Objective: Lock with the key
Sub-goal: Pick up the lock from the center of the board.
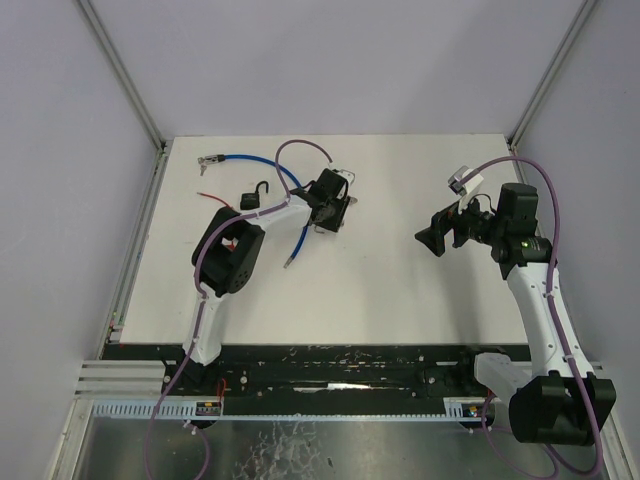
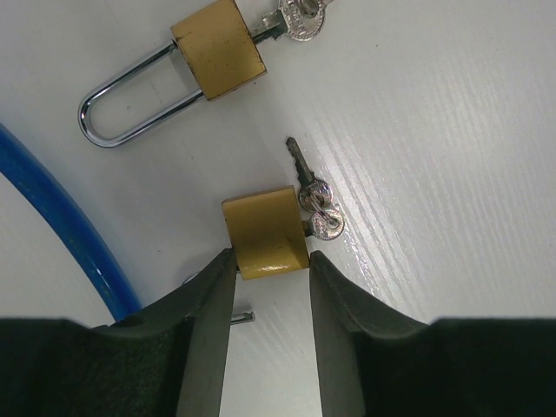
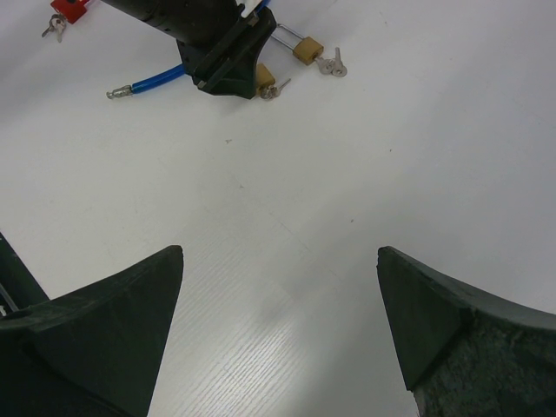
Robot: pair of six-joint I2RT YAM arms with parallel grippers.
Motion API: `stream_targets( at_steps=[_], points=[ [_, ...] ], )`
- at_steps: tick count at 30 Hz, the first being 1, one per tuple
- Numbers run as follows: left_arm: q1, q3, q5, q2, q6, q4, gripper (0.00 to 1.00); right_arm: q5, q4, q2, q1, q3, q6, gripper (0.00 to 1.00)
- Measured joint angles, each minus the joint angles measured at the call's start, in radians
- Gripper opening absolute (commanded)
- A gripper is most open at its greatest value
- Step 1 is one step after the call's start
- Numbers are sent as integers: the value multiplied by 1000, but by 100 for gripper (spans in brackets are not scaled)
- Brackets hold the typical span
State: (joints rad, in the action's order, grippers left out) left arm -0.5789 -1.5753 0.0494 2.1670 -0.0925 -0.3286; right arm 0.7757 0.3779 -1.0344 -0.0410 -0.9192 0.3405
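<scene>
I am working on the white tabletop (image 1: pixel 400 300), and my left gripper (image 2: pixel 269 261) is down over its far half, a little left of centre. Its two black fingers (image 2: pixel 208 330) stand partly apart with the near end of a small square brass padlock (image 2: pixel 265 230) between their tips. The tips look to be touching its corners, but I cannot tell whether I have a real grip on it. A ring of small silver keys (image 2: pixel 314 204) lies against that padlock's edge. One key's head sits right at the body, though the pictures do not show me whether it is pushed home.

Just beyond it lies a second brass padlock with a long chrome shackle (image 2: pixel 217 48), its own silver key (image 2: pixel 300 17) sticking out of the end. A blue plastic-coated cable (image 2: pixel 52 213) curves past on the left of my fingers, running toward the table's far left corner.

Farther left sit a small black padlock with its hook-shaped shackle raised (image 1: pixel 255 197) and a small red padlock (image 3: pixel 68 9) (only part of it shows, at the frame's edge).

My right gripper (image 3: pixel 280 254) hangs above bare table on the right side, well apart from all the locks. Its fingers are spread as wide as they go, with nothing between them.
</scene>
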Motion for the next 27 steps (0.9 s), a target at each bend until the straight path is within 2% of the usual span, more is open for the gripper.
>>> stream_targets(
  at_steps=[3,7,15,21,27],
  points=[
    [0,0,-2,0,0,0,42,2,0,0,0,0,-1,99],
    [0,0,-6,0,0,0,43,29,-2,-5,0,0,-16,99],
    [0,0,-5,0,1,0,12,102,-29,-42,0,2,-74,99],
    [-5,43,-10,-35,5,13,7,167,-138,-53,0,66,-181,99],
    [-51,274,-30,-253,33,113,4,217,-407,-91,0,214,-430,99]
  ],
)
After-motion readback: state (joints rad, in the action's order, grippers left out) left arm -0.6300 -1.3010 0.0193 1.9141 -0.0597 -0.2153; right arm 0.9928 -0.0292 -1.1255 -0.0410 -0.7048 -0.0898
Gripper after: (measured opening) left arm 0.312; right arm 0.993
